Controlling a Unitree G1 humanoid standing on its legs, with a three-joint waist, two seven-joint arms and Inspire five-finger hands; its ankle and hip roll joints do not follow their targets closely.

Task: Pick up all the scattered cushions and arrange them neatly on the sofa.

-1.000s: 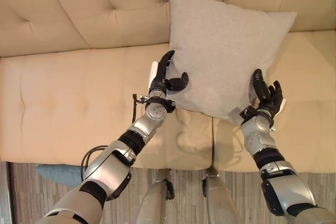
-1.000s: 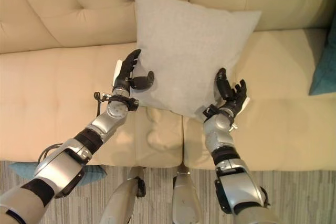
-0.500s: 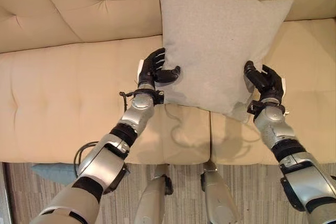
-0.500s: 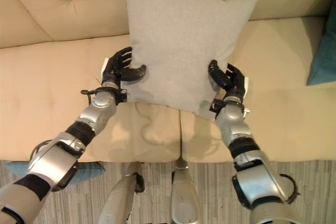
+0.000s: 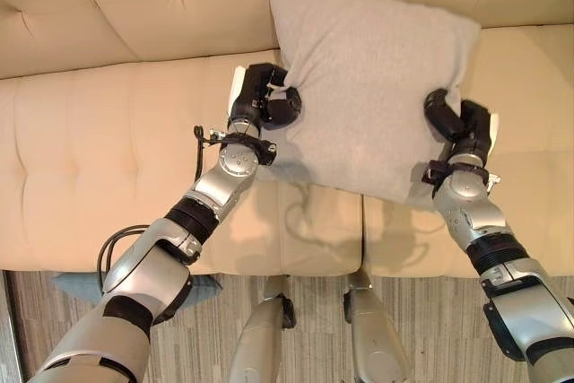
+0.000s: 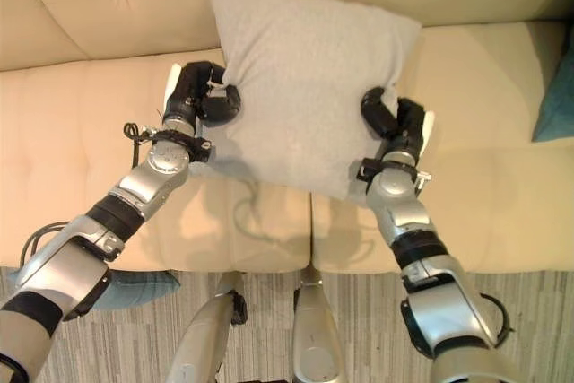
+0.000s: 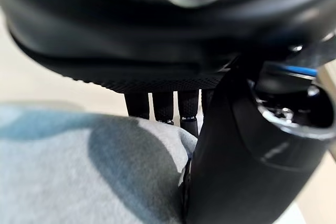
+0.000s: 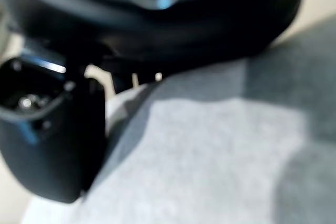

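Pinching one side edge each, the left hand (image 5: 262,99) and right hand (image 5: 459,129) have fingers and thumbs curled into the grey cushion (image 5: 372,96). It's held up over the beige sofa (image 5: 99,159) seat, top corner against the backrest. Teal cushion (image 6: 558,87) sits off right.

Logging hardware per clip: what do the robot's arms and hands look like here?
Both arms are silver-grey with rounded shells and black bands at the joints. The left hand and right hand are dark, each with a white patch along its outer side.

Head stereo pair down over sofa (image 5: 108,159); wrist cameras seemingly against cushion (image 7: 79,171).
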